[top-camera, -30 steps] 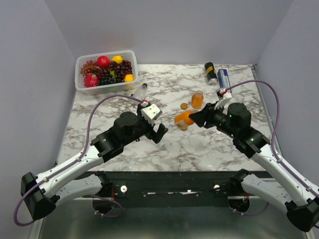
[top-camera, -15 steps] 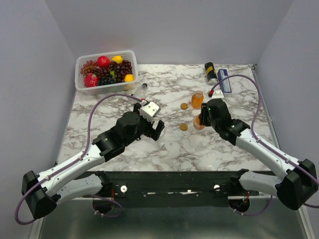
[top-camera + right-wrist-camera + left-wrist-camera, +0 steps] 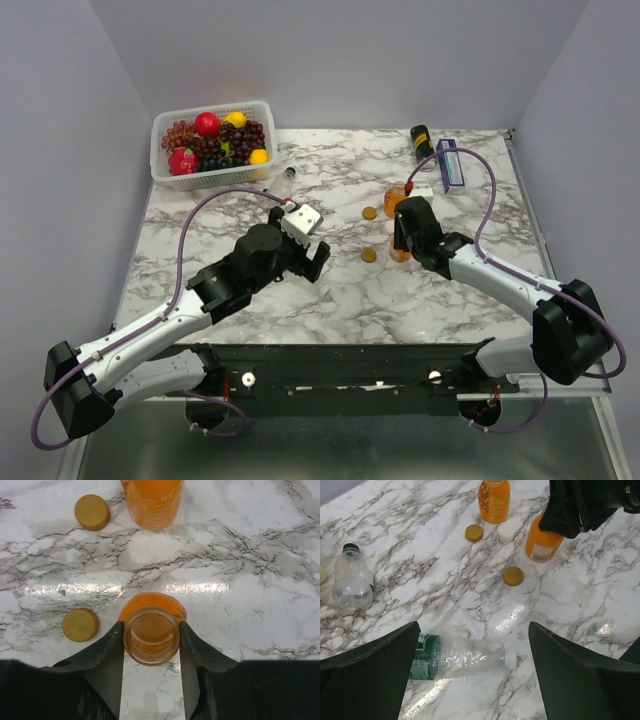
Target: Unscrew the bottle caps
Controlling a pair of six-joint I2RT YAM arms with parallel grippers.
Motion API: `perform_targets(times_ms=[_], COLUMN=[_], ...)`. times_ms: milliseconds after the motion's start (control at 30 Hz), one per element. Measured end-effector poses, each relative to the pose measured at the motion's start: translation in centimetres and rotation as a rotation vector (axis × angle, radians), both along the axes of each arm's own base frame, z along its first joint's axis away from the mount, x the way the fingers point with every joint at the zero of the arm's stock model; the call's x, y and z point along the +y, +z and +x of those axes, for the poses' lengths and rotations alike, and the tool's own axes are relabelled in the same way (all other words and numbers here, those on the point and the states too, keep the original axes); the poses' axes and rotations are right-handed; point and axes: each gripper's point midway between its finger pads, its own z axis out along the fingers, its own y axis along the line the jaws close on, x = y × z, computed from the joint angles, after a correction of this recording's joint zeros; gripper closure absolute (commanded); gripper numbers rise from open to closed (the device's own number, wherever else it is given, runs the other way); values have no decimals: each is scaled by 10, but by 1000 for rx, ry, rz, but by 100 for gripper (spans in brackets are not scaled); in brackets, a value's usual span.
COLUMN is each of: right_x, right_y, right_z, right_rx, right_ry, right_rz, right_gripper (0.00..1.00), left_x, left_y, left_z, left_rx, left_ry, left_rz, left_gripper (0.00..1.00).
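Note:
My right gripper is shut on the neck of an upright orange juice bottle; its mouth is open, with no cap on it. A second orange juice bottle stands just behind it. Two orange caps lie loose on the marble to its left. My left gripper is open above a clear bottle that lies on its side, neck to the right, with a green band at the other end. Another clear bottle with a dark cap lies near the basket.
A white basket of fruit stands at the back left. A black can and a blue box lie at the back right. The table's front edge runs just behind the arm bases.
My right arm has swung in from the right and turned the orange bottle from tilted to upright on the table. The left gripper has barely shifted.

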Motion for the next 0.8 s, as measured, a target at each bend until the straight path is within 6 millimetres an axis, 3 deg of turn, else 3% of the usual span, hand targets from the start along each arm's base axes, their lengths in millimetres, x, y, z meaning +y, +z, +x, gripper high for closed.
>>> perform_targets(times_ms=[100, 300, 400, 600, 800], right_x=[0, 1, 1, 1, 1], right_y=[0, 0, 0, 11, 35], right_z=[3, 4, 4, 3, 1], right_rx=[-8, -10, -11, -36, -93], right_ry=[-6, -6, -6, -4, 9], right_rz=[-1, 0, 2, 19, 58], right_gripper=[87, 47, 35, 21, 18], left_x=[-1, -2, -1, 10, 28], left_y=[-3, -8, -10, -10, -9], left_z=[0, 2, 3, 16, 33], left_rx=[5, 16, 20, 31, 36], left_ry=[0, -1, 5, 47, 108], left_rz=[6, 19, 25, 35, 56], left_gripper=[1, 1, 1, 1, 1])
